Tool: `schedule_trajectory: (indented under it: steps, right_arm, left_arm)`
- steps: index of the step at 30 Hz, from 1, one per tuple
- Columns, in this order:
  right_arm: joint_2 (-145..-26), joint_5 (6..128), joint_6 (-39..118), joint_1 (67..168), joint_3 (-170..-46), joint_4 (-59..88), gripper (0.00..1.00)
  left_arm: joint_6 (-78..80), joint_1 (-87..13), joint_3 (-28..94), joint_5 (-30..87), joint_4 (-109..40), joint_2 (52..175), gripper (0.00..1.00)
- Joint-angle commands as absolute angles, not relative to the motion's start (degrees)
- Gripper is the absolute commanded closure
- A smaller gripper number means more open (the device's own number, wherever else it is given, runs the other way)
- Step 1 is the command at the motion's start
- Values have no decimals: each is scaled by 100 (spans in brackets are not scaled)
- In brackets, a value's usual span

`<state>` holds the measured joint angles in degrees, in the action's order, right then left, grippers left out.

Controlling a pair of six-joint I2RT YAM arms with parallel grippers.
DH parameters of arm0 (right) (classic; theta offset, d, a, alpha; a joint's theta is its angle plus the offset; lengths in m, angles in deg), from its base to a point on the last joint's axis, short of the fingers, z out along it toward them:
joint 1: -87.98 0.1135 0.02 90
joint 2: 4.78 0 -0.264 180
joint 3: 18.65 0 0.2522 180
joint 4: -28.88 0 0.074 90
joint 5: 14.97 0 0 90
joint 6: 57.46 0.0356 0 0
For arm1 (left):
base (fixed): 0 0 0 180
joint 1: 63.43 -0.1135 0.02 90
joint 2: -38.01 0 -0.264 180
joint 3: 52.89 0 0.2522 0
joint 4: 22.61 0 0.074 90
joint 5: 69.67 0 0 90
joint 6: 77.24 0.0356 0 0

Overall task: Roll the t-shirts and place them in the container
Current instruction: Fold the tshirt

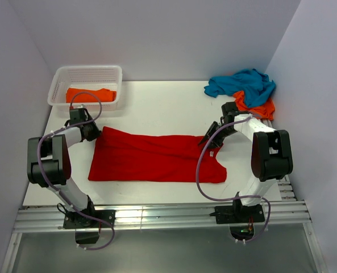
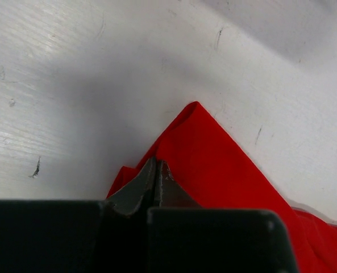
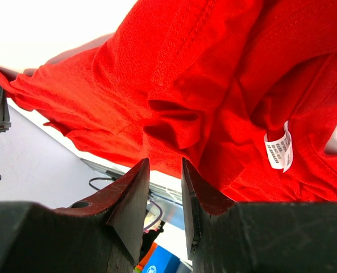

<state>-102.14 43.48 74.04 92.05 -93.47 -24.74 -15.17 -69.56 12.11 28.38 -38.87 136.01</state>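
Red shirt (image 1: 151, 159) lies spread flat across the white surface (image 1: 168, 108) between our arms. Our left fingers (image 2: 145, 185) are clenched on its far left corner; our right fingers (image 3: 131, 193) are partly open just above its collar end.

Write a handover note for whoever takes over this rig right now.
Left gripper: shut on the red t-shirt at its far left corner.
Right gripper: partly open just above its right end.
The red t-shirt lies folded lengthwise mid-table, unrolled.
An orange t-shirt sits in the basket, apparently done; the teal t-shirt and second orange t-shirt are heaped far right.
Left: roll red, then the heap.
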Motion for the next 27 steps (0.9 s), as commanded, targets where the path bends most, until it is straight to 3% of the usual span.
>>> schedule_trajectory:
  steps: [1, 3, 4, 7, 10, 22, 27]
  right_arm:
    - [-10005, 4312, 7385, 9167, -9323, -2452, 63]
    - [-9944, 4365, 7324, 9167, -9262, -2461, 63]
    - [-9909, 4400, 7315, 9167, -9227, -2461, 56]
    - [-9742, 4435, 7175, 9167, -9051, -2373, 49]
    - [-9584, 4461, 6946, 9167, -8893, -2198, 47]
    - [-9636, 4532, 6410, 9342, -8646, -1802, 49]
    - [-8804, 4637, 5919, 9351, -8121, -935, 48]
  left_arm:
    - [-1493, -6932, 1395, 2648, -3926, 13224, 100]
    - [-1519, -6932, 1439, 2613, -3979, 13109, 100]
    - [-1537, -6932, 1439, 2604, -4023, 13057, 100]
    - [-1572, -6958, 1422, 2587, -4059, 12872, 100]
    - [-1607, -6967, 1378, 2595, -4103, 12696, 100]
    - [-1651, -7020, 1457, 2683, -4269, 12283, 100]
    - [-1730, -7020, 1545, 2797, -4279, 12327, 100]
